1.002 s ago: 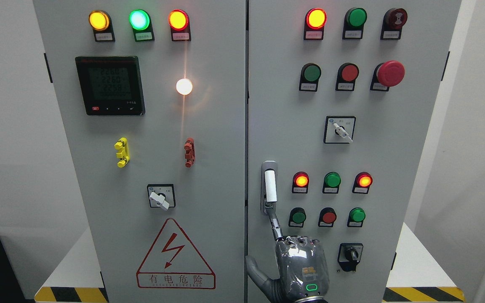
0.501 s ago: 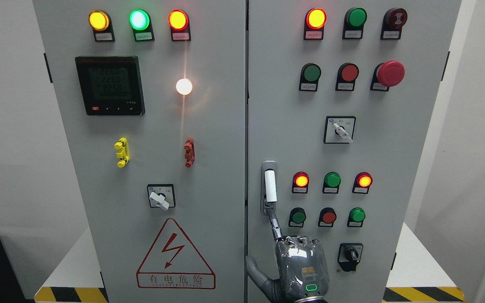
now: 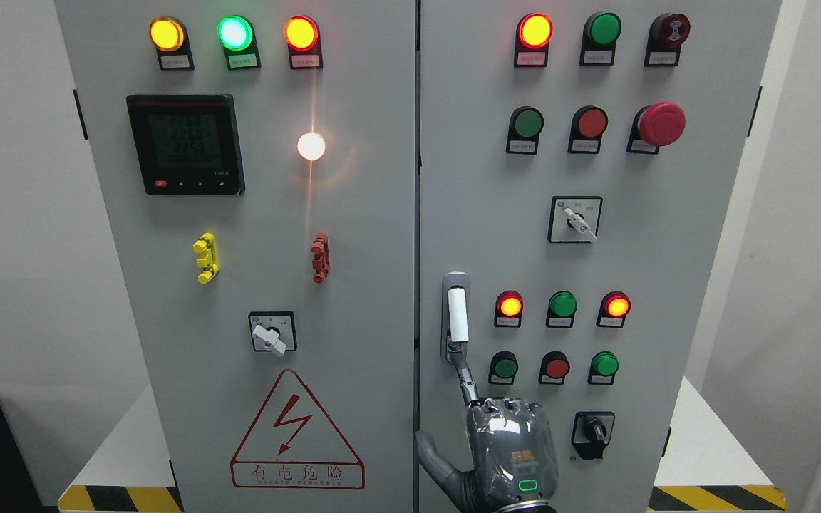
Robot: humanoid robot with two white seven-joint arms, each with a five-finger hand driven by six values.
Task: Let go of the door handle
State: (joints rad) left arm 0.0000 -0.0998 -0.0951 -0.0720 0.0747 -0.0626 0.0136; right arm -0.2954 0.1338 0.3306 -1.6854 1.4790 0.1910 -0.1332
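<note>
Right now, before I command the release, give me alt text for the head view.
The robot's right hand is raised at the bottom of the picture, reaching up to the lower end of the white door handle on the right door of a grey control cabinet. Both doors look shut and carry lamps, buttons and switches.

1. Cabinet with two doors side by side; seam runs down the middle.
2. Left door: meter (image 3: 186, 144) upper left, rotary switch (image 3: 272, 332) below centre, warning triangle (image 3: 297, 432) under it.
3. Right door: door handle (image 3: 457, 316) upright just right of the seam, lamp rows to its right.
4. Robot hand (image 3: 485, 434) below the handle, at bottom edge; one finger (image 3: 463, 374) reaches up, tip touching the handle's lower end.
5. Key switch (image 3: 593, 432) right of the hand.
</note>
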